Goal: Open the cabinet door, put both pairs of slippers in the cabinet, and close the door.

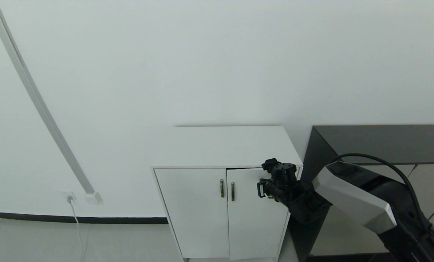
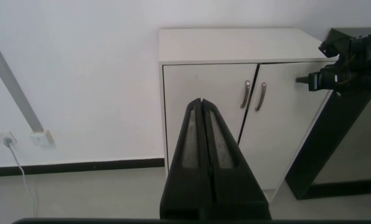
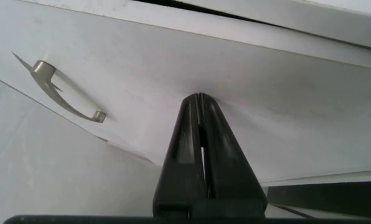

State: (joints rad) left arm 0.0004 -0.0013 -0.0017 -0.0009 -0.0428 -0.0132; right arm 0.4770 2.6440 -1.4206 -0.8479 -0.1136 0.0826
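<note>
1. Cabinet (image 1: 220,145): a low white two-door unit stood against the wall. It was straight ahead of the left gripper's fingertips and well apart from them.
2. The left gripper (image 2: 201,102) had its two fingers pressed flat together with nothing between them. They pointed toward the left-hand door (image 2: 185,81).
3. The right gripper (image 3: 201,99) was likewise clenched on nothing. Its tips were right up at the face of the right-hand door (image 3: 285,112), in that door's upper part (whether they actually touched the panel could not be told).
4. The right-hand door's curved metal handle (image 3: 64,93) lay off to one side of those fingertips, near but apart from them.
5. A thin dark gap (image 1: 244,168) ran along the top edge of the right-hand door, just above the right fingertips. The left-hand door sat flush under the cabinet top. Its own handle (image 1: 221,188) was just beside the other one at the middle seam.
6. A black cabinet (image 1: 381,140) stood just beside the white one, on the far side of the right fingers from the handles.
7. Well off to the robot's left of both pairs of fingers, a wall socket (image 1: 69,198) held a plug. A white cable (image 1: 78,229) hung down from it. A pale cable duct (image 1: 38,102) slanted up the wall above the socket.
</note>
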